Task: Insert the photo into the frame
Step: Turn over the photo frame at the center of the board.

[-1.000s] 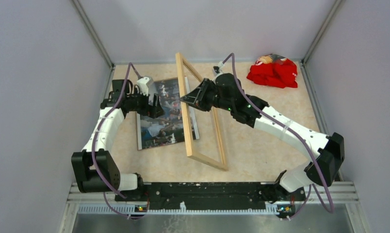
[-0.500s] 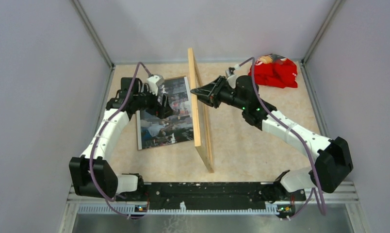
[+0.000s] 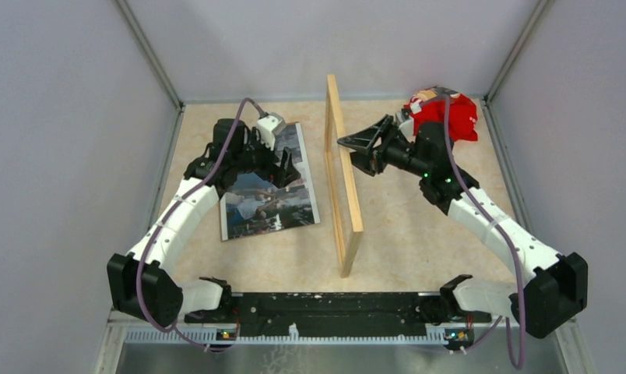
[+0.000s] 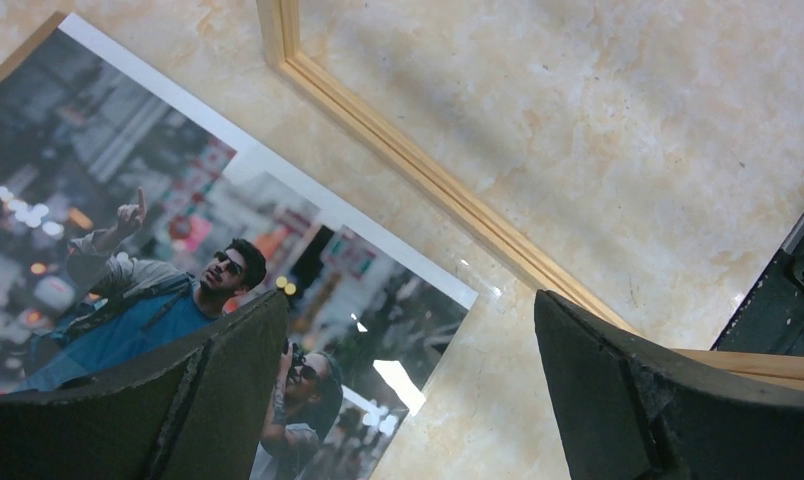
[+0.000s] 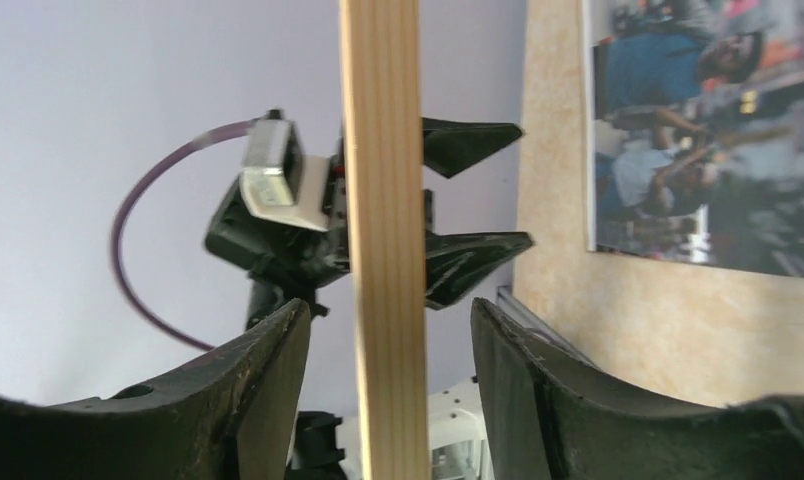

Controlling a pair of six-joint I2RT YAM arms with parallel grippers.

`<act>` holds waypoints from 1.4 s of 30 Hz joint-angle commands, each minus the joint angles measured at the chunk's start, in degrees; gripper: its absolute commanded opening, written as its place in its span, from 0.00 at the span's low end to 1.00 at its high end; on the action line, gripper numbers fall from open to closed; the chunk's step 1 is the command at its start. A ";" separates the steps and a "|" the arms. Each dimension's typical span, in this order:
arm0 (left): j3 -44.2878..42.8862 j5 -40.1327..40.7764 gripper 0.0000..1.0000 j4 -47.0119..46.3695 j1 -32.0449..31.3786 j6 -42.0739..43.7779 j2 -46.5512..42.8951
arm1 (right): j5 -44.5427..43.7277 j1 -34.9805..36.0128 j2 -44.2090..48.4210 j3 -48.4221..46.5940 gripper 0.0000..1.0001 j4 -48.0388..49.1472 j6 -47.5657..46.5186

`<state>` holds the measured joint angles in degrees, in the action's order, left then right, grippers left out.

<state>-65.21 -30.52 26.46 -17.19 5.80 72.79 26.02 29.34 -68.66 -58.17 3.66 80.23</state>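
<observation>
The frame (image 3: 343, 175), thin light wood, stands on its long edge almost upright on the table, right of the photo (image 3: 271, 195). The photo lies flat, picture side up. My right gripper (image 3: 349, 154) is open astride the frame's upper rail (image 5: 381, 150). In the right wrist view, gaps show on both sides of the wood between the right gripper's (image 5: 388, 305) pads. My left gripper (image 3: 285, 167) hovers open over the photo's far right part. In the left wrist view, the left gripper (image 4: 408, 300) holds nothing, with the photo (image 4: 158, 200) and the frame's lower rail (image 4: 418, 170) beneath it.
A red cloth bundle (image 3: 442, 117) lies at the back right corner, just behind my right arm. Grey walls close in the table on three sides. A thin brown edge (image 4: 23, 45) shows beside the photo's corner.
The frame swung from leaning left over the photo to nearly upright and shifted right. My right gripper's jaws opened off the rail. My left arm reached farther over the photo.
</observation>
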 commanded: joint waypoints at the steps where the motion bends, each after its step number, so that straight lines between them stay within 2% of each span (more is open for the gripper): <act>1: -4.05 3.06 0.99 -3.45 -2.67 -1.92 1.45 | 3.23 -3.10 2.70 -4.32 0.61 -12.70 -8.73; 3: -4.30 4.14 0.99 -3.45 -3.50 -2.02 2.33 | 2.85 -4.19 2.83 -6.85 0.65 -18.38 -13.05; 8: -3.35 6.05 0.99 -4.10 -4.94 -2.22 2.72 | 0.09 -6.42 3.27 -12.73 0.66 -31.26 -21.91; 14: -1.85 7.67 0.99 -4.80 -5.44 -1.76 2.36 | -8.76 -6.76 2.10 -21.94 0.65 -47.28 -34.21; 17: -1.33 7.70 0.99 -4.78 -5.48 -2.08 1.92 | -12.92 -6.76 1.55 -24.19 0.65 -52.36 -38.88; 27: 0.08 7.84 0.99 -4.94 -5.48 -2.02 0.61 | -20.56 -6.75 1.27 -20.29 0.62 -56.90 -45.27; 34: 0.99 8.72 0.99 -5.02 -5.48 -1.77 0.19 | -29.72 -6.76 1.34 -17.31 0.52 -57.75 -52.79; 42: 1.24 9.70 0.99 -4.77 -5.49 -0.96 0.04 | -32.61 -6.76 1.81 -7.02 0.37 -52.85 -52.37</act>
<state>-64.27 -21.80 23.14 -22.44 4.49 74.74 -3.64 22.70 -67.26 -67.81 -51.88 28.47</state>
